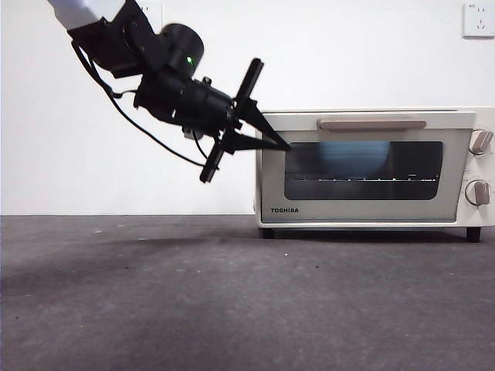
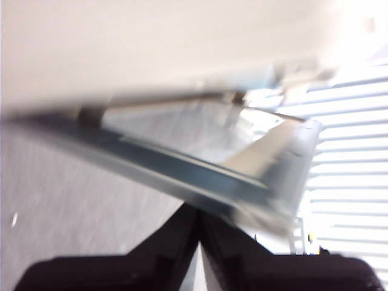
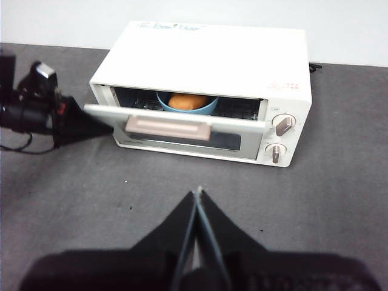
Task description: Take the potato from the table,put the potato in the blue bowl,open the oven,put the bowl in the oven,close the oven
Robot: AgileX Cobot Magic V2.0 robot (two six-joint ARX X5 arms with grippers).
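The cream oven [image 1: 371, 166] stands at the right on the table [image 1: 232, 294]. Its door [image 3: 176, 124] is tilted a little ajar at the top, with the tan handle [image 1: 371, 123] on it. Inside, the blue bowl [image 3: 188, 109] sits on the rack with the orange-brown potato [image 3: 188, 101] in it; through the glass the bowl [image 1: 356, 157] shows as a blue blur. My left gripper [image 1: 283, 144] is shut, its tips against the door's upper left corner [image 2: 182, 176]. My right gripper [image 3: 198, 194] is shut and empty, high above the table in front of the oven.
Two knobs [image 3: 280, 136] sit on the oven's right side. A white wall with a socket [image 1: 478, 19] runs behind. The left arm and its cable [image 1: 147, 131] reach down from the upper left. The left wrist view is motion-blurred.
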